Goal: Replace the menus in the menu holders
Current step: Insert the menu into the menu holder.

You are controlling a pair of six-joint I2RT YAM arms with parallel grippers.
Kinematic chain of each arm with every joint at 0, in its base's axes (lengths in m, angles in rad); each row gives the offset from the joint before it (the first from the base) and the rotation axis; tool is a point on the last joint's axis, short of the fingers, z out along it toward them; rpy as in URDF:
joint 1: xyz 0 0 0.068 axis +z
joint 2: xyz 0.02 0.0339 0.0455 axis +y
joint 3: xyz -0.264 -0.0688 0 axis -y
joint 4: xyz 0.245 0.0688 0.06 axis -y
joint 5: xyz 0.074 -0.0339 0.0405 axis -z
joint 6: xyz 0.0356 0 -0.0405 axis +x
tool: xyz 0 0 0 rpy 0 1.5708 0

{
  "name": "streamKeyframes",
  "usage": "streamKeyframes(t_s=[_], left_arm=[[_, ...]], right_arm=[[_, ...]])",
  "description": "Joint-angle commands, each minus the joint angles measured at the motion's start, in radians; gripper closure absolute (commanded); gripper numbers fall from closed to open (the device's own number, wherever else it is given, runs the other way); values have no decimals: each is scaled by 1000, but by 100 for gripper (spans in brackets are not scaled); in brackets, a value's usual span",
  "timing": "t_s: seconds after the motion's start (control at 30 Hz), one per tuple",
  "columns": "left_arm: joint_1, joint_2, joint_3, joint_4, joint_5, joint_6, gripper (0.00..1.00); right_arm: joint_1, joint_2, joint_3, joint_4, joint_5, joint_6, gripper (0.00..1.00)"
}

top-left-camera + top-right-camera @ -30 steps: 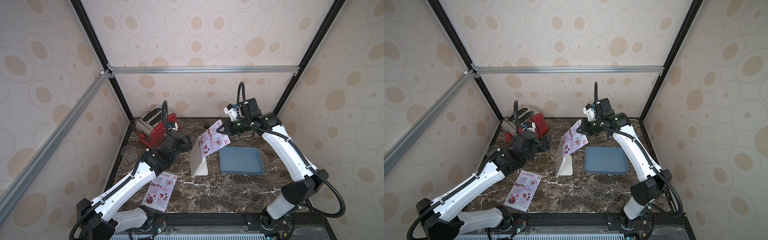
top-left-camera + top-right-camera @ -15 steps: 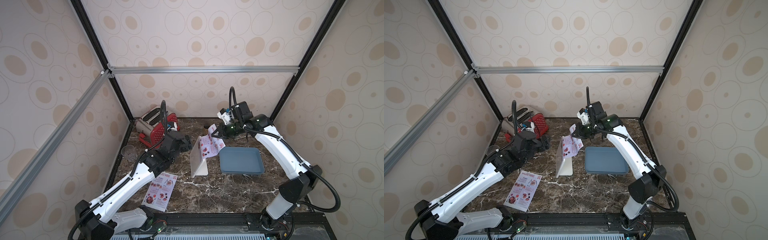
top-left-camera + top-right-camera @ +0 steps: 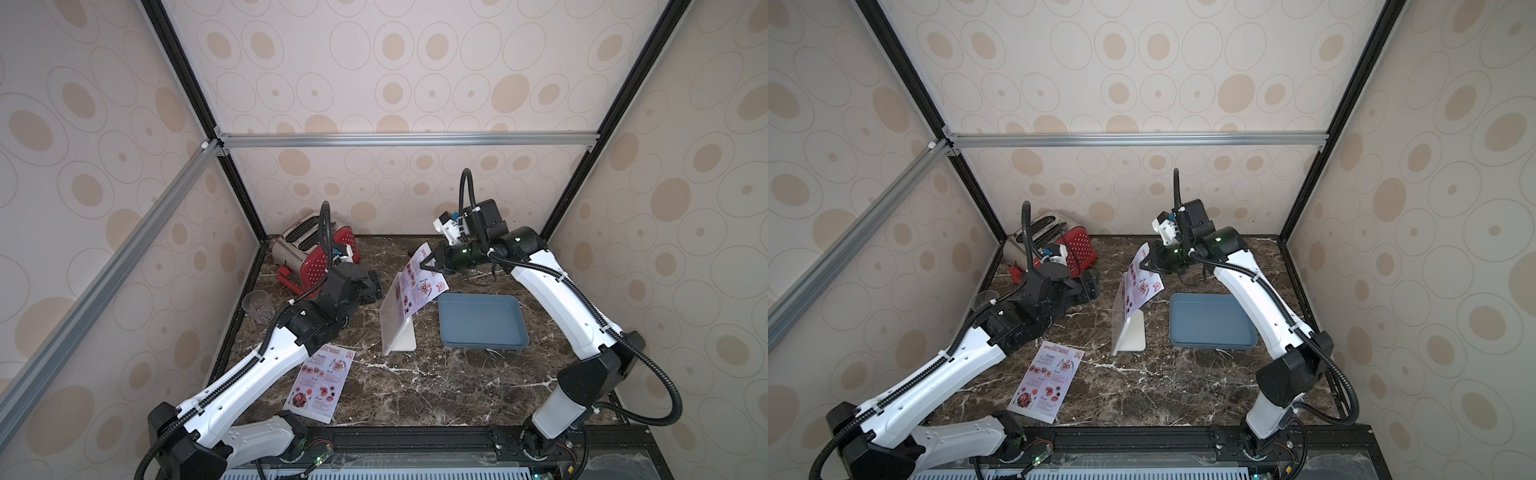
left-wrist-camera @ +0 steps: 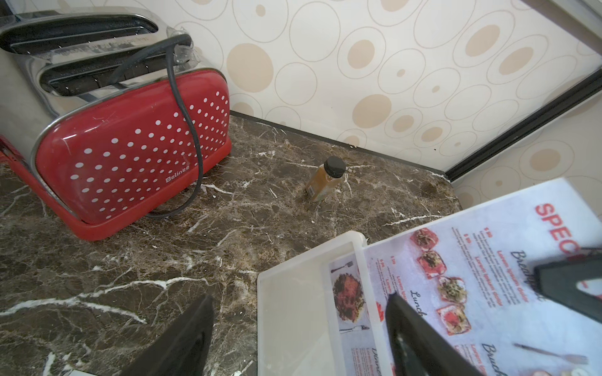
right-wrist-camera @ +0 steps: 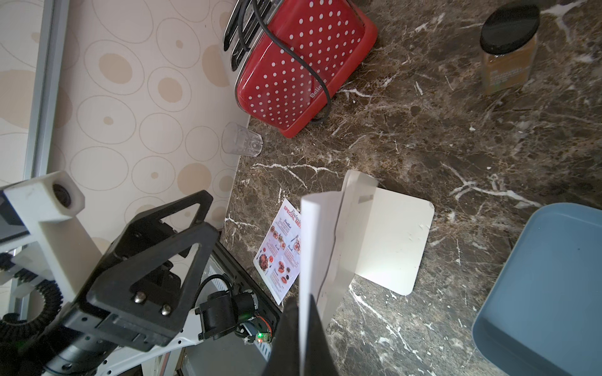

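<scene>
**Held menu comes down to the holder**

In both top views, the right claw (image 3: 430, 266) (image 3: 1148, 266) sits lower and closer to the menu holder (image 3: 405, 338) (image 3: 1133, 332) than a second ago. The held menu (image 3: 415, 286) (image 3: 1142, 286), pinched at its upper edge, has come down with it. The left claw (image 3: 376, 286) has barely shifted and stays spread beside the holder. On the tabletop (image 3: 436, 386) are two menus, one holder, one blue-grey tray (image 3: 482, 345), one toaster (image 3: 307, 249) and one glass (image 3: 257, 305). The spare menu (image 3: 322, 384) lies flat near the front edge.

In the left wrist view, the left claw (image 4: 299, 296) gapes wide with the holder's (image 4: 293, 309) corner between its fingers. A strip of the held menu (image 4: 488, 276) shows through the clear panel, and the rest sticks out. One bottle (image 4: 325, 179) stands beyond.

In the right wrist view, the right claw (image 5: 303, 312) is clamped on the held menu's (image 5: 316, 234) edge. The sheet's white back runs toward the holder (image 5: 391, 234).
</scene>
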Motion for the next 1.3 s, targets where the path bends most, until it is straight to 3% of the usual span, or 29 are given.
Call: streamKeyframes(t_s=[0.0,0.47,0.77,1.27], left_arm=[[7,-24,1,-18,-19,-1,18],[7,-27,1,-26,-27,-3,18],[8,-26,0,-26,-25,-6,18],[7,-19,12,-36,-26,1,18]], right_arm=[[11,11,-30,21,-17,11,99],[39,67,-31,-8,27,-28,97],[16,37,55,-100,103,-91,97],[45,70,6,-54,66,-63,95]])
